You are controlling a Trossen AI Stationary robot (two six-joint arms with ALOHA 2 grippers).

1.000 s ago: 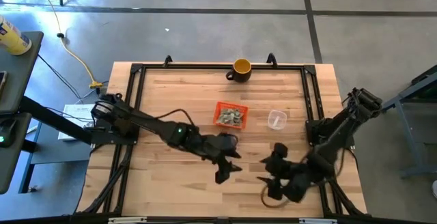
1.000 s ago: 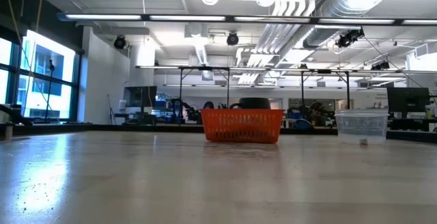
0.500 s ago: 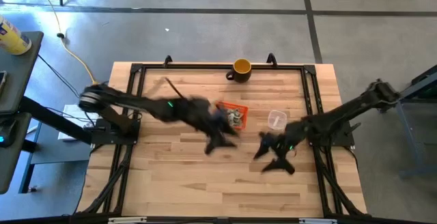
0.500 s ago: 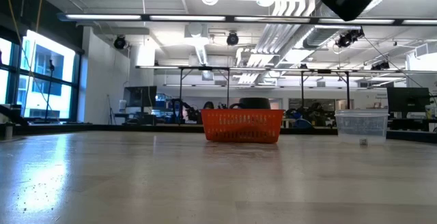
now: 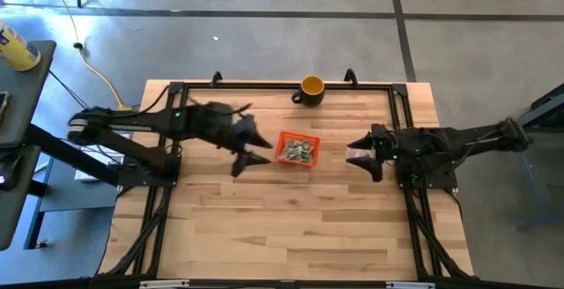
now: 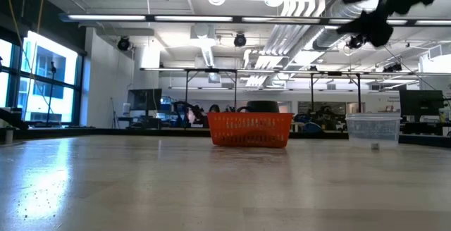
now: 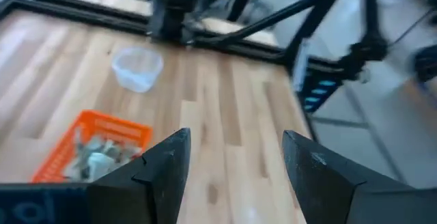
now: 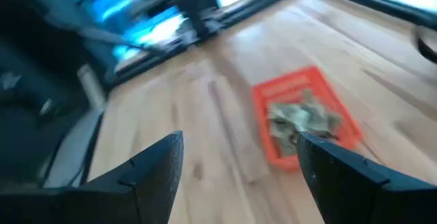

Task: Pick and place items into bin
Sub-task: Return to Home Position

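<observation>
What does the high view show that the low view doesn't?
Only the high view shows the packets lying inside the orange basket, with the open left hand on one side of it and the open right hand on the other. Only the low view shows the basket's perforated side wall and the room behind. Both show the basket on the wooden table.
</observation>
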